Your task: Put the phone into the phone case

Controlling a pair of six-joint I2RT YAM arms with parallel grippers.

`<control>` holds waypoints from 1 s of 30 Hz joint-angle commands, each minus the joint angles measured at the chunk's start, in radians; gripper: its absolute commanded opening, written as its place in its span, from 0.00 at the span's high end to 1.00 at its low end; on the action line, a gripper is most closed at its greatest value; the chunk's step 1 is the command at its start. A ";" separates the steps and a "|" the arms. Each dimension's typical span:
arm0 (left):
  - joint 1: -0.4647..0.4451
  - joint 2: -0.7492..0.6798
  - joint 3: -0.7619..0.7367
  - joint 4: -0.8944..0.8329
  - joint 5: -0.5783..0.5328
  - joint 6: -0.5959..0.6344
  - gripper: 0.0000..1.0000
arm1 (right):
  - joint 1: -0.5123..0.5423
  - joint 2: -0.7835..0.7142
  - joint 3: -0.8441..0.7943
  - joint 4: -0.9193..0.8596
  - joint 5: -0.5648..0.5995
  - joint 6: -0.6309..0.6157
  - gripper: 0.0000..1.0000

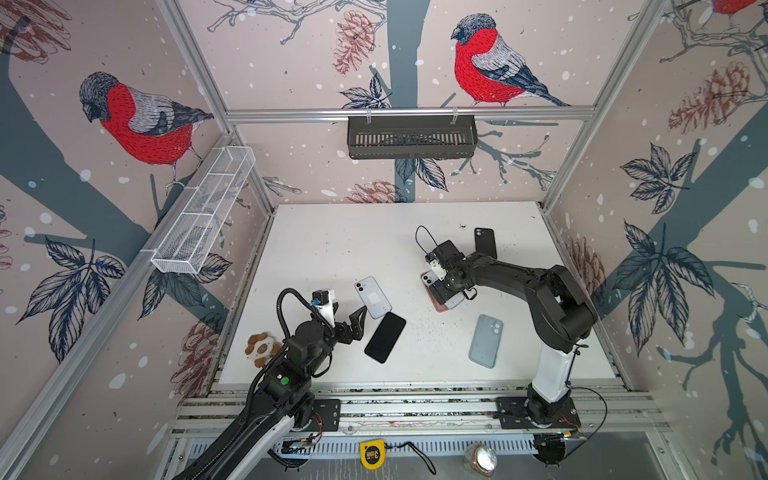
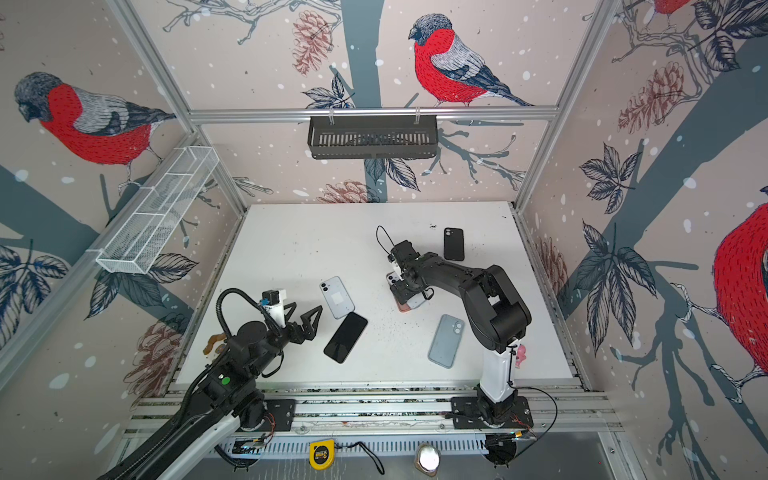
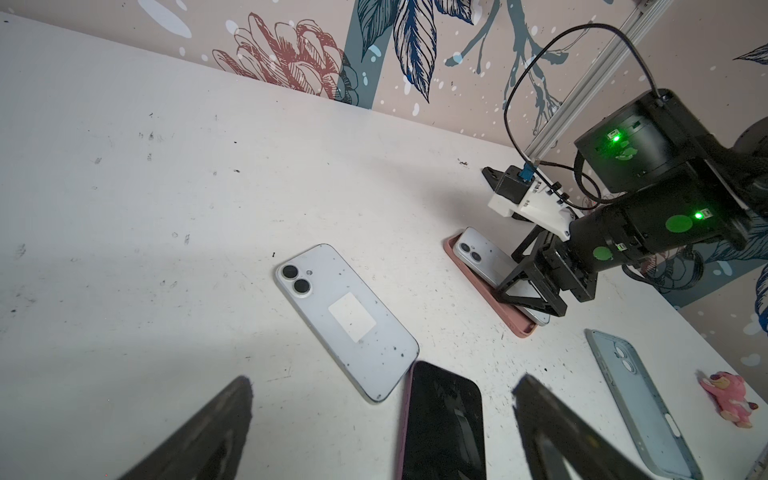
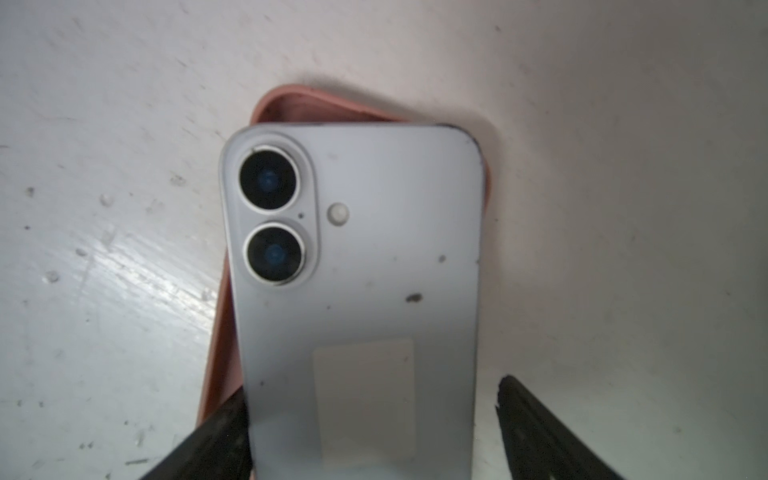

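Observation:
A white phone (image 4: 357, 249) lies back-up on top of an open pink phone case (image 4: 291, 106), slightly askew, right of the table's middle (image 1: 428, 277). My right gripper (image 4: 372, 390) straddles the phone's lower half, open. One finger touches a long edge; the other stands clear of the opposite edge. The left wrist view shows the same gripper (image 3: 528, 286) low over the pink case (image 3: 515, 324). My left gripper (image 1: 351, 309) hovers open and empty beside a second white phone (image 1: 372, 297) and a black-screened phone (image 1: 385, 337).
A light blue case (image 1: 485, 340) lies near the right arm's base, a black case (image 1: 485, 243) farther back. A plush toy (image 1: 259, 348) sits at the table's left edge, a pink toy (image 3: 727, 397) at the right. A black basket (image 1: 411, 137) hangs on the back wall.

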 commanded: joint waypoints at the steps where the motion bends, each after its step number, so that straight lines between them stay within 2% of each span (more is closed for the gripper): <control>1: -0.002 -0.002 0.001 0.025 -0.006 0.001 0.03 | -0.004 0.017 0.005 0.006 0.004 0.020 0.16; 4: -0.002 -0.001 0.000 0.024 -0.008 0.001 0.02 | -0.006 0.024 0.003 0.008 -0.001 0.023 0.21; 7: -0.002 0.001 0.001 0.025 -0.009 0.002 0.02 | -0.006 0.016 0.000 0.017 -0.005 0.029 0.31; 11: -0.002 0.011 0.005 0.023 -0.026 -0.006 0.03 | -0.001 -0.019 0.002 0.023 0.022 0.046 0.35; 15: -0.002 0.033 0.022 -0.002 -0.118 -0.073 0.02 | 0.039 -0.102 0.001 0.023 0.135 0.078 0.38; 17: -0.001 0.043 0.021 0.003 -0.111 -0.121 0.03 | 0.079 -0.148 -0.010 0.025 0.190 0.104 0.41; 18: -0.001 0.054 0.015 0.029 -0.067 -0.150 0.05 | 0.116 -0.185 -0.029 0.026 0.224 0.119 0.41; 20: -0.001 0.106 0.025 0.069 0.032 -0.203 0.15 | 0.186 -0.242 -0.059 0.028 0.264 0.136 0.42; 22: -0.002 0.187 0.053 0.107 0.150 -0.260 0.25 | 0.263 -0.305 -0.102 0.026 0.258 0.146 0.42; 25: -0.001 0.319 0.129 0.140 0.332 -0.306 0.34 | 0.368 -0.393 -0.178 0.031 0.195 0.155 0.42; 30: -0.002 0.481 0.278 0.137 0.574 -0.332 0.39 | 0.499 -0.516 -0.256 0.036 0.121 0.201 0.43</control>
